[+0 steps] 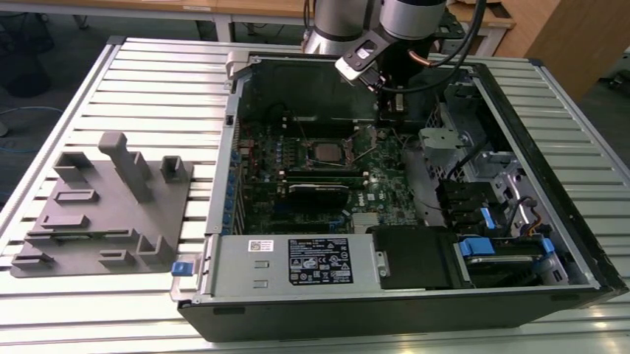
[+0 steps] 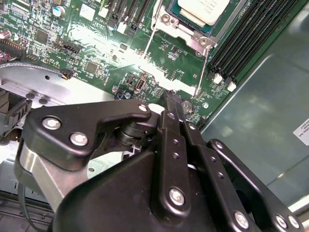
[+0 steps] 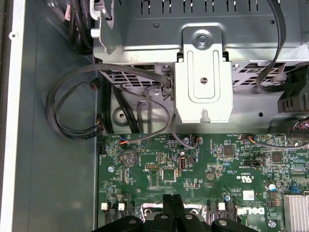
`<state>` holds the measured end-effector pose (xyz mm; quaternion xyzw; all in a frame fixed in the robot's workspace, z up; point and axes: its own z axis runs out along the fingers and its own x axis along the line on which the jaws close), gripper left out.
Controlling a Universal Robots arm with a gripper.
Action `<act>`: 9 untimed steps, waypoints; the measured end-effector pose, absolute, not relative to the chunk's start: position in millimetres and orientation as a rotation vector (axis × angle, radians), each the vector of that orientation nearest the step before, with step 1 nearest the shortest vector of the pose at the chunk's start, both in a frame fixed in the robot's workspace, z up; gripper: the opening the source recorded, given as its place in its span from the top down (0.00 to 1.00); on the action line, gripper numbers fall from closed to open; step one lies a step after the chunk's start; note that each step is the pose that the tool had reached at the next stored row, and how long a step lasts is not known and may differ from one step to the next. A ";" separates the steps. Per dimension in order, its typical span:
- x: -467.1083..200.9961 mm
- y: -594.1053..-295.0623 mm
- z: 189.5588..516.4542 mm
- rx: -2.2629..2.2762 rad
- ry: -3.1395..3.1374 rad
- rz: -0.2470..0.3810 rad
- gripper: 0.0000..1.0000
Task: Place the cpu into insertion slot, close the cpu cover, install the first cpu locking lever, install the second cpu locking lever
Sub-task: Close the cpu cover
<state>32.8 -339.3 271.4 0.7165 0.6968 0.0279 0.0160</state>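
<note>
Hazard: the jaws are closed on nothing and the gripper (image 2: 171,99) tip hangs low over the board (image 2: 91,53), just beside the free ends of two unlatched levers (image 2: 150,46), so a skewed push could bend a lever or scrape board parts. The cpu (image 2: 203,8) lies seated on the board under what appears to be the lowered cover (image 2: 166,21). A bracket (image 3: 203,82), loose cables (image 3: 72,104) and memory slots (image 2: 251,34) crowd the approach inside the case (image 1: 394,310), which rests on the desk (image 1: 99,310).
</note>
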 end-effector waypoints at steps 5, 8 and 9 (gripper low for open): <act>32.8 -339.3 271.3 2.228 2.167 0.087 0.89; 33.7 -339.3 271.2 2.228 2.167 0.087 0.89; 36.8 -339.3 271.2 2.228 2.167 0.087 0.89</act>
